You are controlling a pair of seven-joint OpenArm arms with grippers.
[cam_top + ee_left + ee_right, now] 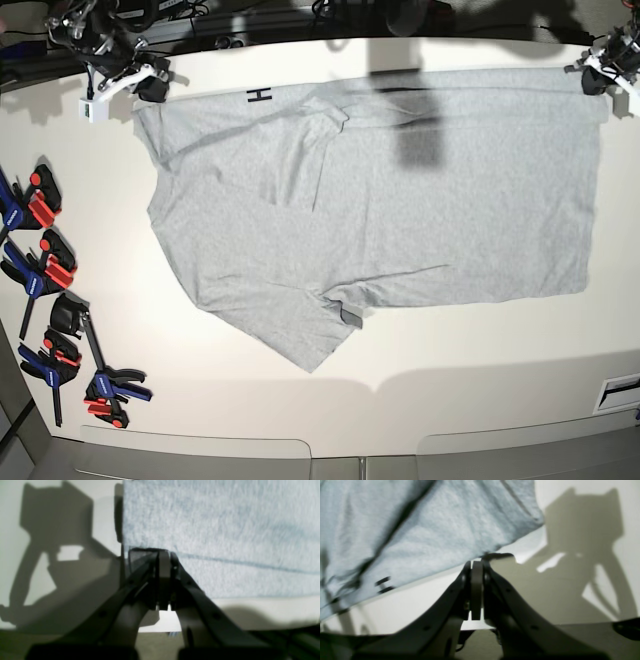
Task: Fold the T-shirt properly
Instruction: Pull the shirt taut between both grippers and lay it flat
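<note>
Base overhead, far – wrists close, all sharing T-shirt.

there is one t-shirt on the desk. two robot hands are seen, the left hand and the right hand. about five clamps lie along the desk's left edge; the exact number is hard to tell.

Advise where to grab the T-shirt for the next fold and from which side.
Probably the two far corners of the T-shirt, where it lies flat with crisp edges: the shoulder corner by the right end effector and the hem corner by the left end effector. Come in from the table's far edge, low along the surface. Both end effectors are already shut right at those corners.
</note>
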